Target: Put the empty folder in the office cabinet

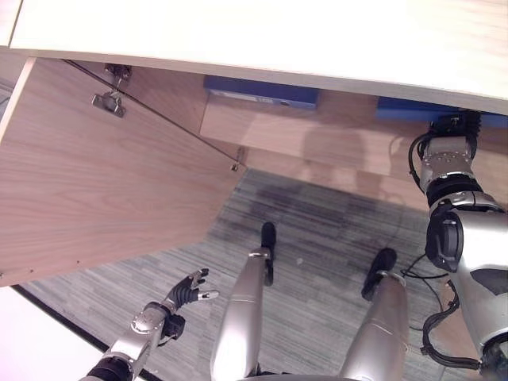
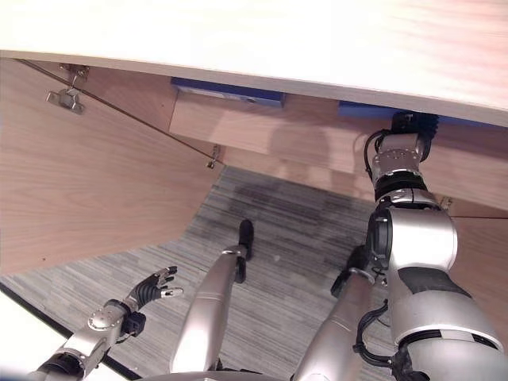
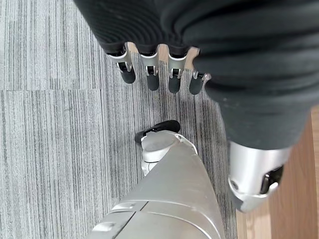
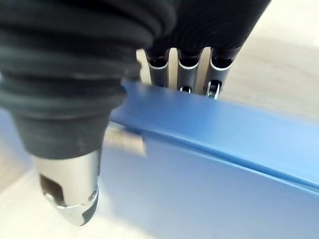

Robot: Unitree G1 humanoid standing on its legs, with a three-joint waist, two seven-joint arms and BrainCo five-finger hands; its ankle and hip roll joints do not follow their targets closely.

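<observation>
Folder: the blue folder lies in the right hand's loosening grip, inside the office cabinet, at about 2 o'clock in the left eye view, where a strip of its blue shows under the cabinet top's edge.
Long axis: in the right wrist view its top edge runs across the hand's fingers, so the hand takes it crosswise, not end-on.
Right hand: the right hand has its fingers hooked over the folder's far edge and its thumb on the near face, but it is opening to let go of the folder; in the eye views its wrist reaches up under the cabinet top.
Second folder: another blue folder lies on the shelf at 12 o'clock, well apart from the held one.
Door: the cabinet door stands swung open at 9 o'clock.
Left hand: the left hand hangs low at 7 o'clock over the grey carpet, fingers loosely spread, holding nothing.
Nearer hand: the right, already on the folder.
Judgement: the folder seems all but placed; finishing letting go is likely what remains.
</observation>
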